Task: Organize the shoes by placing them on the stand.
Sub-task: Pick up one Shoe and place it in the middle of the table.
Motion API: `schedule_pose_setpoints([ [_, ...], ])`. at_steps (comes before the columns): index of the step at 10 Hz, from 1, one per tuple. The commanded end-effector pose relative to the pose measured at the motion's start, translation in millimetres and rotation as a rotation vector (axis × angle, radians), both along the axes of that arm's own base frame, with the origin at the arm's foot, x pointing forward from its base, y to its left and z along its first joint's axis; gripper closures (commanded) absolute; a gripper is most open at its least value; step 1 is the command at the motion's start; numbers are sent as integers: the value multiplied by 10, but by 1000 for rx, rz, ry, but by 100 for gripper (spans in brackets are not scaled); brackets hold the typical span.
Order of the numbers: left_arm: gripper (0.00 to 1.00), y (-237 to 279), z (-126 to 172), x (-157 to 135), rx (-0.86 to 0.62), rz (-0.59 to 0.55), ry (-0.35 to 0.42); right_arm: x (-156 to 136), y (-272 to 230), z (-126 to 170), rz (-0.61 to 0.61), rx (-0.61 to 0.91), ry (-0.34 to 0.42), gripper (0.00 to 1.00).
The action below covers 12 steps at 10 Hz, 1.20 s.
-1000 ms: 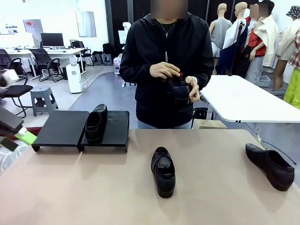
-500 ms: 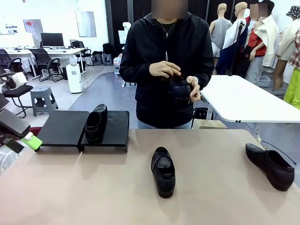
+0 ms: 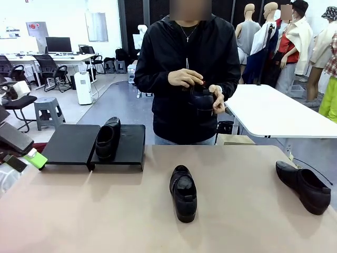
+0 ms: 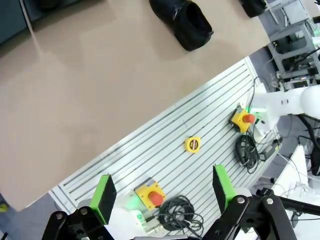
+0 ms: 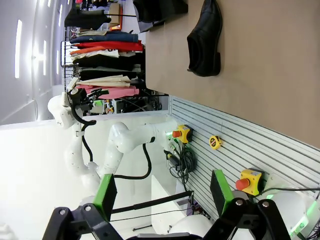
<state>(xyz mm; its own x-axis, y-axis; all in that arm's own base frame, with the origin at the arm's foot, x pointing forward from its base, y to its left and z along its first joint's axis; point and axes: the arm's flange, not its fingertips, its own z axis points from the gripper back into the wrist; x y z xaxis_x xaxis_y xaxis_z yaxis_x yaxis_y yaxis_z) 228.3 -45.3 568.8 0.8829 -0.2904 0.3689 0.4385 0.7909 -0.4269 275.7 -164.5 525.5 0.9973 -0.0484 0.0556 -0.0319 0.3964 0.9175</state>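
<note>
Sitting on the stand (image 3: 71, 145), a low black rack of two flat platforms side by side at the far left of the bench (image 3: 105, 211), is one glossy black dress shoe (image 3: 108, 138). It lies lengthwise on the right platform, just beside the seam between the two.

A second shoe (image 3: 183, 193), equally black and shiny with a rounded toe, lies near the middle of the bench, well apart from the stand. A third shoe (image 3: 304, 186) lies angled near the bench's right edge. A fourth shoe (image 3: 201, 101) is off the bench, held at chest height in the hands (image 3: 185, 79) of the person (image 3: 184, 47) standing at the far side.

The left end effector (image 4: 163, 192) hangs off the bench's left edge, its green pads spread wide with nothing between them. The right end effector (image 5: 163, 194) is likewise fully spread and holds nothing, with a shoe lying on the bench far beyond it.
</note>
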Motion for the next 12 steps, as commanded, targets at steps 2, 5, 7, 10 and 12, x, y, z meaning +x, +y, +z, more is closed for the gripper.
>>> schedule_pose_setpoints([
  [2, 0, 25, -16, -10, -13, -11, -4, 78, 387, -11, 1, -232, 32, 0],
  [5, 0, 25, -16, -10, -13, -11, -4, 1028, 996, -606, -64, -712, 145, 0],
  [7, 0, 25, -16, -10, -13, -11, -4, 1284, 1025, -967, -136, -949, 187, 0],
  [10, 0, 25, -16, -10, -13, -11, -4, 1313, 1114, -978, -130, -935, 100, 0],
  [12, 0, 25, -16, -10, -13, -11, -4, 1318, 1041, -1000, -150, -971, 122, 0],
])
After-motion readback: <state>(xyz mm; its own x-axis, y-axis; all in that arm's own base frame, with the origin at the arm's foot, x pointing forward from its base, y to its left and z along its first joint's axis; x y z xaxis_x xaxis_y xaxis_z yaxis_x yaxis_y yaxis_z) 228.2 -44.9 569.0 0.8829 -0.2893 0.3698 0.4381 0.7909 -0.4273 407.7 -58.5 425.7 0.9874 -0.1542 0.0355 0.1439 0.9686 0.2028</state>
